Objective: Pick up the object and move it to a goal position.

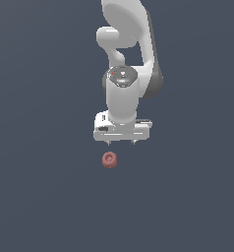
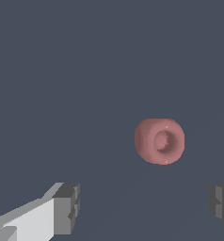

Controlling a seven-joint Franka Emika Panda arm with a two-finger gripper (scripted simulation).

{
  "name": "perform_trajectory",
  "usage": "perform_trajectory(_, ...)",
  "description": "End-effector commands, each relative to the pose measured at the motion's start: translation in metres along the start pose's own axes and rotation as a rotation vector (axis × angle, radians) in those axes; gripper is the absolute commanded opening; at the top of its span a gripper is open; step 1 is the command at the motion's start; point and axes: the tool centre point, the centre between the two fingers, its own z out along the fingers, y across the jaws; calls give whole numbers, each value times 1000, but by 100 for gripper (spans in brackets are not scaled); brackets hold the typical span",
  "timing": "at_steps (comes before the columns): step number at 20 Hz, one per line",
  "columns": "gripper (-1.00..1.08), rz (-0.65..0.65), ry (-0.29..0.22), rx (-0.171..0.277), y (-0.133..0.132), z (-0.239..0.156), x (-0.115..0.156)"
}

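A simulated Panda arm holds its white tool (image 1: pixel 121 142) above a plain slate-grey surface, jaws spread wide and gripping nothing. The object (image 1: pixel 109 160), a small matte pinkish-red lump with a dimple in its middle, lies on that surface clear of the fingertips, a little toward the exterior view's left of the tool's centre line. No edge or corner of the surface shows in either view, so its place on it cannot be fixed more closely.

In the wrist view the object (image 2: pixel 159 141) appears beyond the two dark finger pads (image 2: pixel 67 208), apart from both and not between them.

The grasp has not begun, and the risk appears to lie in alignment. A straight descent from this offset could bring one finger down on the lump's rounded flank instead of beside it, nudging it away or pinning it. The shape looks apt to roll, and a closing pad that meets it off-centre might squirt it out of the jaws. No goal marker is visible, so how far the carry must run cannot be judged.
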Motion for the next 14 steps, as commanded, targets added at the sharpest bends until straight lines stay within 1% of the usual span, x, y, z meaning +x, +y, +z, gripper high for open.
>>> perform_trajectory(1, 100, 6, -7, -3, 12, 17, 5)
perform_trajectory(8, 100, 17, -23, -9, 40, 56, 15)
perform_trajectory(14, 100, 21, -29, -11, 51, 71, 17)
